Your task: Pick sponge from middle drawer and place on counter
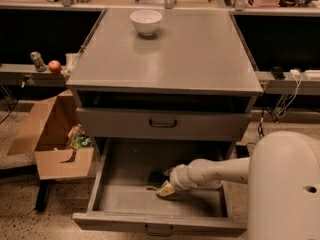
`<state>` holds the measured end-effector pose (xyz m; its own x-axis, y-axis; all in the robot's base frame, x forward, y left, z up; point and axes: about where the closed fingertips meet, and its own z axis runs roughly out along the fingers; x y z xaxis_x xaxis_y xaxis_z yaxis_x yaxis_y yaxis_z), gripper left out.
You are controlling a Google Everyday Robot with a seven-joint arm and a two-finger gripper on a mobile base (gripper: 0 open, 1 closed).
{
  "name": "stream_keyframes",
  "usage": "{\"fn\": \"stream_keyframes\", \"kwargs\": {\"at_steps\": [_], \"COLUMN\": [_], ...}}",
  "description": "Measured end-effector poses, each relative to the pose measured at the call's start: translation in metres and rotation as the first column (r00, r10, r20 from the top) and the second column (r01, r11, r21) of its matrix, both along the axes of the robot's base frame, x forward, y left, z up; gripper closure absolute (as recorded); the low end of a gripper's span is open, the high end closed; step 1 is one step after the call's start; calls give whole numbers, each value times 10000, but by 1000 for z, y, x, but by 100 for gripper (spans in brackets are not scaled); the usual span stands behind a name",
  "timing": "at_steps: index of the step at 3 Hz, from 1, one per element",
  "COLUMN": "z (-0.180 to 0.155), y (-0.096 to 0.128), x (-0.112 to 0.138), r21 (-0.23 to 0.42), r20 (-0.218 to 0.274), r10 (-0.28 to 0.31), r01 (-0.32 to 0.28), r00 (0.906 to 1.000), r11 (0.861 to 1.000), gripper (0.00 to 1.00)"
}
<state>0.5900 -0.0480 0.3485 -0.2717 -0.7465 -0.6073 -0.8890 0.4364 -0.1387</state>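
Observation:
The middle drawer is pulled open at the bottom of the cabinet, with a small black handle on its front. The sponge lies on the drawer floor near the middle, showing a dark green face with a thin yellow edge below it. My gripper reaches in from the right, low inside the drawer. Its tip is right at the sponge and covers the sponge's right side. The grey counter is the cabinet's top, above the drawers.
A white bowl stands at the back of the counter. The closed drawer front with a bar handle overhangs the open drawer. An open cardboard box sits on the floor at left. A red apple is on the left shelf. My white body fills the lower right.

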Motion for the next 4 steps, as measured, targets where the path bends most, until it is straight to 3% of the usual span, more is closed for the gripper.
{"fn": "stream_keyframes", "kwargs": {"at_steps": [3, 4], "z": [2, 24], "y": [3, 10], "x": [-3, -10], "r21": [179, 504], "r20": [90, 415], "r10": [423, 793], "r01": [-424, -813], "r00": [9991, 9960], "r11": [9989, 9954], "gripper": [100, 100]}}
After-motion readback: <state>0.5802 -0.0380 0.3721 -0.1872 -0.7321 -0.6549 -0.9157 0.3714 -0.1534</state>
